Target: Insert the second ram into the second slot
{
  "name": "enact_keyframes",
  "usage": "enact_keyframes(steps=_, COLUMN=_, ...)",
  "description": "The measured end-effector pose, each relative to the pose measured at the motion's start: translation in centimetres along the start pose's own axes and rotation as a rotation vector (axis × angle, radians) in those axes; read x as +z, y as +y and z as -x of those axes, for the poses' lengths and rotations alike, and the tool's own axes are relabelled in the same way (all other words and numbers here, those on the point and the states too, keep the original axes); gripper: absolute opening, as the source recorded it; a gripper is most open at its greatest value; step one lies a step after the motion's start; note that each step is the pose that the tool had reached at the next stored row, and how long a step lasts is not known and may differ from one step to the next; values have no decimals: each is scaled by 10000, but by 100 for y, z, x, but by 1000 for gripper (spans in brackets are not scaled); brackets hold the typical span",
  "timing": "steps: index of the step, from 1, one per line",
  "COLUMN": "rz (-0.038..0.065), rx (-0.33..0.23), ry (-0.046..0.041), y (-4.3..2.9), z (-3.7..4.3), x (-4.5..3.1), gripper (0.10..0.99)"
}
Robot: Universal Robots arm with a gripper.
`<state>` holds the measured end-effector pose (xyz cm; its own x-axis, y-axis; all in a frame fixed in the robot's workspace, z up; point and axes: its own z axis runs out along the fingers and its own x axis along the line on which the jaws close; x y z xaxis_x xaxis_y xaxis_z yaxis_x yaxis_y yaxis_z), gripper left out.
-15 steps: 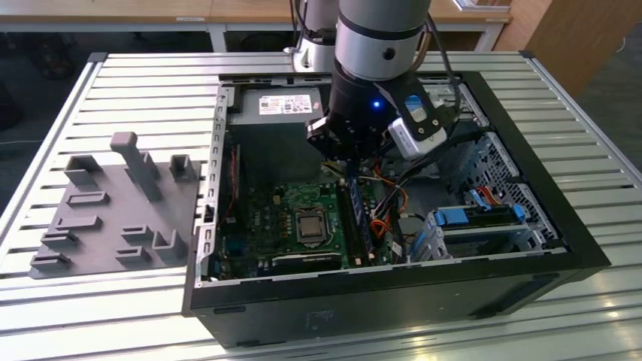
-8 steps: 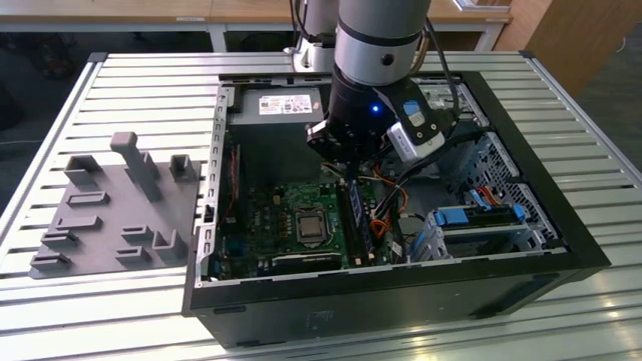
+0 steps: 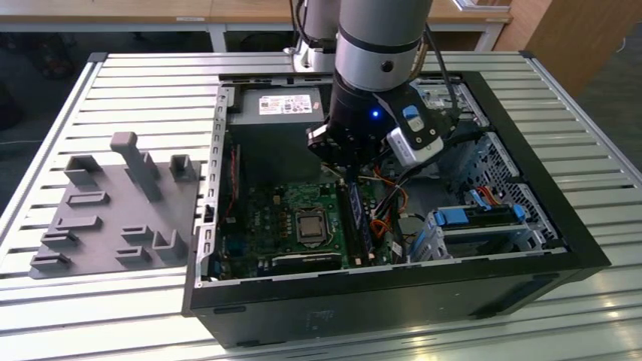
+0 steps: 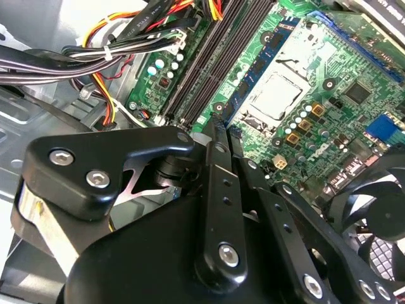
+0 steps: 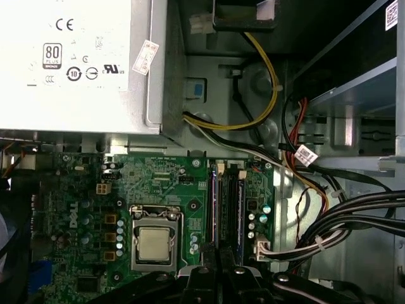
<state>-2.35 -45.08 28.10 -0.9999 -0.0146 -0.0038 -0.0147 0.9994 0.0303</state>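
Note:
My gripper (image 3: pixel 343 167) hangs inside the open computer case (image 3: pixel 561 248), just above the motherboard (image 3: pixel 291 226). Its two black fingers (image 4: pixel 215 142) stand pressed together with the ram's end between them. A thin blue strip, the second ram (image 4: pixel 256 73), is held on edge above the slots beside the processor socket (image 4: pixel 275 95). In the first wrist view the ram (image 5: pixel 213 209) runs straight away from the gripper (image 5: pixel 218 263), whose tips sit at the near end of the row of slots (image 5: pixel 229 209).
Bundled cables (image 5: pixel 342 215) lie beside the slots. The power supply (image 3: pixel 276 113) fills the case's far corner, and a fan (image 4: pixel 380 215) sits at the case's edge. Blue drive bays (image 3: pixel 482 218) sit toward the exterior view's right. A grey holder tray (image 3: pixel 110 210) lies outside the case on the slatted table.

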Motion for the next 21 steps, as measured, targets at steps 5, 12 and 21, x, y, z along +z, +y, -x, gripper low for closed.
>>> enact_keyframes(steps=5, rz=1, rx=-1, ry=1, y=-3, z=9, x=84, gripper=137)
enact_keyframes(steps=12, rz=1, rx=9, ry=1, y=-6, z=18, x=178, gripper=137)
enact_keyframes(steps=21, rz=1, rx=31, ry=0, y=-8, z=30, x=240, gripper=137)
